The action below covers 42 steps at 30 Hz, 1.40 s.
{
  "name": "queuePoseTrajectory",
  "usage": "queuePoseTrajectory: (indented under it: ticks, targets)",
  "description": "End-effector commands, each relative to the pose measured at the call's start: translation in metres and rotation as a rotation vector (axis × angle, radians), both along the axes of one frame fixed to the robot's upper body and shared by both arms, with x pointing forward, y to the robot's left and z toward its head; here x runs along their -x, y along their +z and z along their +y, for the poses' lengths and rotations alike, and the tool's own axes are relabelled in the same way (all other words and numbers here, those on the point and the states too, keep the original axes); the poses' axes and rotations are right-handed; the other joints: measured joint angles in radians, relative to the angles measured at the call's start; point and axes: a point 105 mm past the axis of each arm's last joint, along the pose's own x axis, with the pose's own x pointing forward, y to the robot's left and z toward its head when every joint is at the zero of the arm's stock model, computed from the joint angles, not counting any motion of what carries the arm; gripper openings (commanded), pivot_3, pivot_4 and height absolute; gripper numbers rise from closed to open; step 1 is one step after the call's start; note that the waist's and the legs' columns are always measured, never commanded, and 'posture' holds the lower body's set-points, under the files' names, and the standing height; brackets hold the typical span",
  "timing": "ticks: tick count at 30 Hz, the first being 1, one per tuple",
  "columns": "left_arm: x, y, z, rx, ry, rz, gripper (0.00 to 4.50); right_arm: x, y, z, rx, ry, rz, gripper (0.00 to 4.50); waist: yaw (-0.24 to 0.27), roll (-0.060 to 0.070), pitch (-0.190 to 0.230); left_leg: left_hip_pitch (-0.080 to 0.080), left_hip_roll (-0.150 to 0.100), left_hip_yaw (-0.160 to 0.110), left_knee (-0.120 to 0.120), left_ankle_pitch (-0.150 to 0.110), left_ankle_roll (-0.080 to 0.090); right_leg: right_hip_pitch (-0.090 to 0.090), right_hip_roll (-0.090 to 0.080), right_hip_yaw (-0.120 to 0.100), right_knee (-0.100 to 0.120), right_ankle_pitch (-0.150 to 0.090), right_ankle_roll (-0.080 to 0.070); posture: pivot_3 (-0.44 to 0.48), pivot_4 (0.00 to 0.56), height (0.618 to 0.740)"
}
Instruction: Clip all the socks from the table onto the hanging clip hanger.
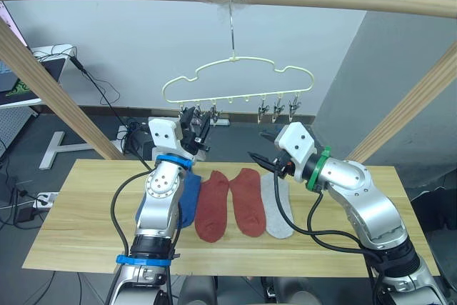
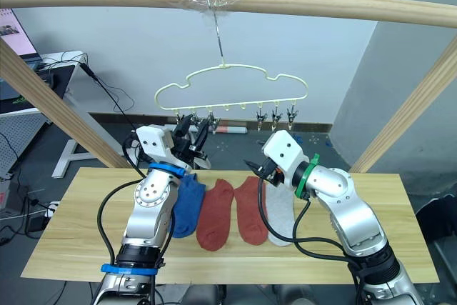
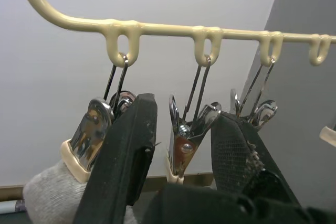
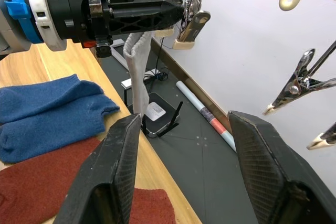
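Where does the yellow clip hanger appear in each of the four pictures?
Left eye view: the clip hanger hangs at upper centre, under the wooden pole.
Right eye view: upper centre, slightly left of the middle.
Left wrist view: its bar runs across the top, with clips hanging down.
Right wrist view: a piece of the bar at the upper right corner.
Shared landmark: the left gripper, raised to the clips at the hanger's left end.

text: none legible | labels: none | brands: none | numbers: none
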Motion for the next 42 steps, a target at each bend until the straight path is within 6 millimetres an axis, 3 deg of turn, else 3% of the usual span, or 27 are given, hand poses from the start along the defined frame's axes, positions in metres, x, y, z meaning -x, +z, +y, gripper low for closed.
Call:
queuePoseTrajectory:
  ticks: [1, 9, 12, 16, 20, 24, 26, 30, 33, 42]
  targets:
    - [0.0, 0.015, -0.002, 0.019, -0.011, -0.062, 1.95, 0.001, 0.016, 0.0, -0.026, 0.014, -0.062, 2.76, 0.0, 0.0, 0.0, 0.0, 0.0, 0.0, 0.0, 0.0, 0.0, 0.0, 0.0, 0.0, 0.0, 0.0, 0.0, -0.084, 0.165, 0.705]
    - [0.0, 0.017, -0.004, 0.024, -0.02, -0.064, 1.95, 0.001, 0.016, 0.001, -0.028, 0.017, -0.062, 2.76, 0.0, 0.0, 0.0, 0.0, 0.0, 0.0, 0.0, 0.0, 0.0, 0.0, 0.0, 0.0, 0.0, 0.0, 0.0, -0.083, 0.164, 0.705]
    - [0.0, 0.017, -0.004, 0.022, -0.026, -0.064, 1.35, 0.002, 0.015, 0.001, -0.026, 0.02, -0.06, 2.76, 0.0, 0.0, 0.0, 0.0, 0.0, 0.0, 0.0, 0.0, 0.0, 0.0, 0.0, 0.0, 0.0, 0.0, 0.0, -0.085, 0.164, 0.705]
    - [0.0, 0.016, -0.004, 0.027, -0.033, -0.056, 0.24, 0.003, 0.012, 0.0, -0.024, 0.02, -0.044, 2.76, 0.0, 0.0, 0.0, 0.0, 0.0, 0.0, 0.0, 0.0, 0.0, 0.0, 0.0, 0.0, 0.0, 0.0, 0.0, -0.085, 0.164, 0.705]
    - [0.0, 0.017, -0.004, 0.024, -0.034, -0.055, 0.03, 0.004, 0.011, -0.001, -0.034, 0.015, -0.034, 2.76, 0.0, 0.0, 0.0, 0.0, 0.0, 0.0, 0.0, 0.0, 0.0, 0.0, 0.0, 0.0, 0.0, 0.0, 0.0, -0.086, 0.163, 0.705]
    - [0.0, 0.019, -0.002, 0.018, -0.032, -0.058, 0.0, 0.001, 0.002, -0.007, -0.022, -0.032, -0.017, 3.96, 0.0, 0.0, 0.0, 0.0, 0.0, 0.0, 0.0, 0.0, 0.0, 0.0, 0.0, 0.0, 0.0, 0.0, 0.0, -0.086, 0.163, 0.705]
    - [0.001, 0.022, -0.003, 0.002, -0.042, -0.066, 0.0, 0.001, -0.025, -0.015, 0.014, -0.089, 0.04, 4.47, 0.0, -0.001, -0.001, 0.0, 0.0, 0.0, 0.0, 0.0, 0.0, 0.0, 0.0, 0.0, 0.0, 0.0, 0.0, -0.086, 0.163, 0.705]
    - [0.001, 0.022, -0.003, -0.012, -0.051, -0.063, 0.0, 0.002, -0.077, -0.028, 0.076, -0.192, 0.131, 4.47, 0.0, -0.001, -0.002, 0.0, 0.0, 0.001, 0.0, 0.0, 0.0, 0.0, 0.0, 0.0, 0.0, 0.0, 0.0, -0.086, 0.163, 0.705]
    - [0.001, 0.021, -0.003, -0.02, -0.056, -0.056, 0.0, 0.0, -0.105, -0.037, 0.108, -0.254, 0.165, 4.47, -0.001, -0.001, -0.002, 0.0, 0.0, 0.002, 0.001, 0.0, 0.0, 0.0, 0.0, 0.001, 0.001, 0.0, 0.0, -0.086, 0.163, 0.705]
    - [0.0, 0.017, -0.001, -0.026, -0.066, -0.035, 0.0, -0.022, -0.14, -0.041, 0.033, -0.391, 0.249, 4.47, 0.0, -0.001, -0.002, 0.001, 0.001, 0.001, 0.001, 0.001, -0.001, 0.0, 0.002, 0.001, 0.003, 0.001, -0.001, -0.057, 0.164, 0.705]
